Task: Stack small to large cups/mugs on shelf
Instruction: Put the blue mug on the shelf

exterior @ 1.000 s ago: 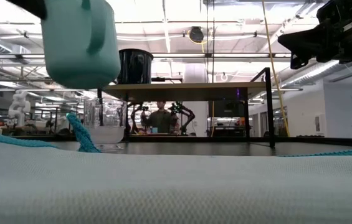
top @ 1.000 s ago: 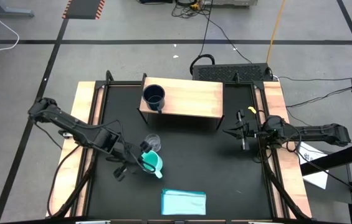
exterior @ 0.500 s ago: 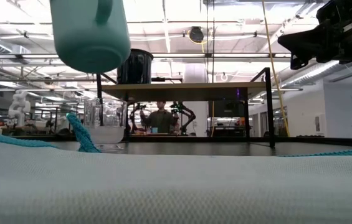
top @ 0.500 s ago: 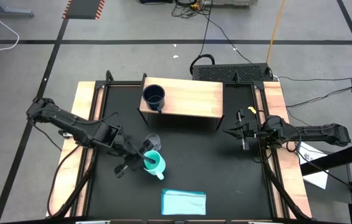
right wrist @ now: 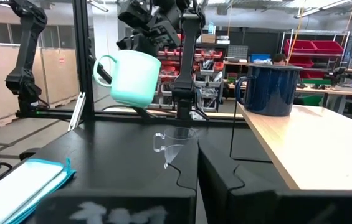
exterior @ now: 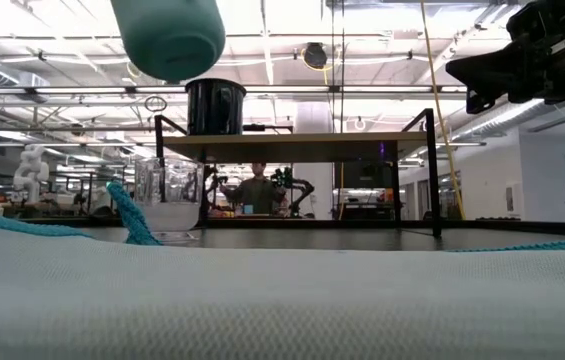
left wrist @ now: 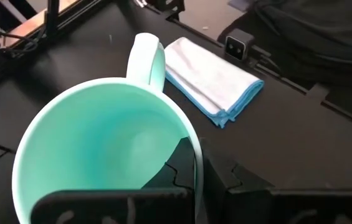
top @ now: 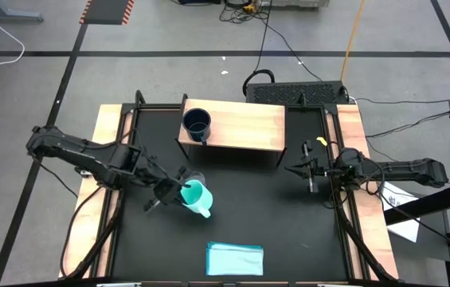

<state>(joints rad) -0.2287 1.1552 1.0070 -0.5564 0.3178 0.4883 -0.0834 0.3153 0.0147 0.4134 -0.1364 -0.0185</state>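
Note:
My left gripper (top: 181,191) is shut on the turquoise mug (top: 196,197), held high above the table's middle; it also shows in the right wrist view (right wrist: 132,78) and the low view (exterior: 167,35). The clear glass cup (right wrist: 176,144) stands on its base on the black table right beneath the mug. The navy mug (top: 197,123) stands upright on the left end of the wood-topped shelf (top: 244,127). My right gripper (top: 295,169) waits shut and empty at the table's right side. My left gripper pinches the mug's wall at the rim (left wrist: 191,146), about a quarter turn round from the handle (left wrist: 146,56), with one finger inside the mug and one outside. The fingers slant down from the table's left. The mug is lifted clear, mouth up and slightly tilted.
A folded light blue cloth (top: 234,258) lies near the table's front edge. Wooden strips (top: 107,159) edge the table left and right. The shelf's dark frame posts (exterior: 432,175) stand at its corners. A person shows far behind the table.
My left gripper has risen with the turquoise mug and gone a little toward the far edge, so the mug now hangs higher, above the glass cup. The glass cup and the right arm have kept still.

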